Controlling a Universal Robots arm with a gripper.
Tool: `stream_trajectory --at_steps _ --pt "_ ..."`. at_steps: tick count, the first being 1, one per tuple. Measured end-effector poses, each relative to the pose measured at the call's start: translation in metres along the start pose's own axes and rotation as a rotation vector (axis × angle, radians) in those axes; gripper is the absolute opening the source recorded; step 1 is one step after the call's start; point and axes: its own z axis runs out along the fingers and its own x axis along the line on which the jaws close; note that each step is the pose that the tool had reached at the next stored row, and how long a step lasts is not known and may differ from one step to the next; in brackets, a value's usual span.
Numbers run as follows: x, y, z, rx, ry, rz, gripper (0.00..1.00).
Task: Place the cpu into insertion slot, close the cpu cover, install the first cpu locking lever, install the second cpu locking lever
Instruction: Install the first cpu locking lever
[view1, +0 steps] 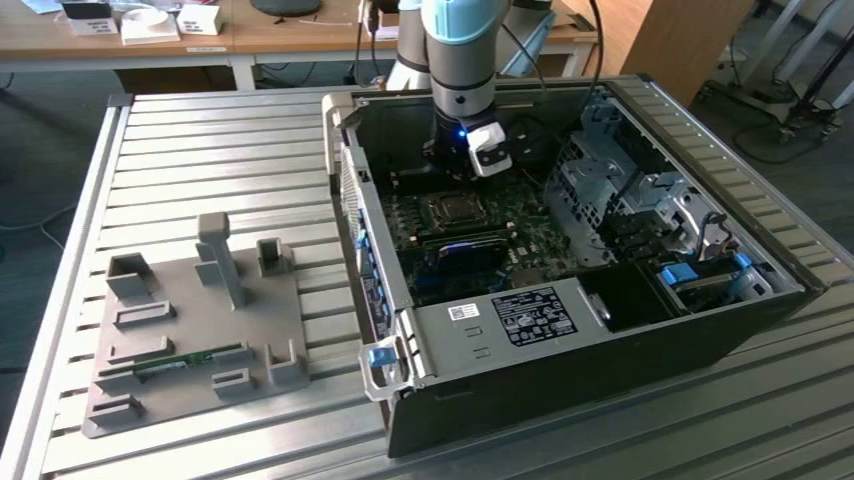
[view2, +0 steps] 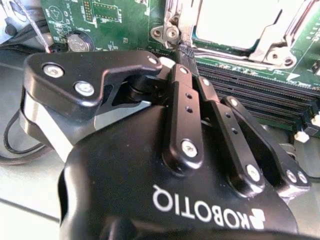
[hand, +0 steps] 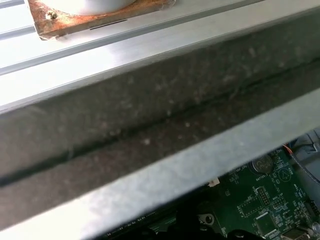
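Silver metal of the cpu cover (view2: 270, 42) frames the cpu (view2: 235, 22), which sits in the insertion slot (view1: 447, 212) on the green motherboard (view2: 115, 20) inside the open computer case (view1: 574, 330). The end effector (view2: 186, 50) hovers at the socket's edge beside the memory slots (view2: 250, 95), its fingers (view2: 182, 107) pressed together and pinching nothing visible. The cover and levers judge as thin, stiff, springy steel; take hold at a lever's free end. The chip is light and fragile; handle by its edges

Even daylight, glare on cpu (view2: 235, 22) — case wall (hand: 150, 130) blurred
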Motion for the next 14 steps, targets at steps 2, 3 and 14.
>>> stream_trajectory --at_steps 2,3,14 --pt "0.0009 -0.0006 0.0002 -0.0036 -0.0019 0.000 0.11" --pt "0.0012 -0.0007 0.0003 -0.0057 -0.0022 0.001 0.11" --pt "0.0023 -0.0010 -0.0008 -0.0151 -0.0035 0.002 0.11"
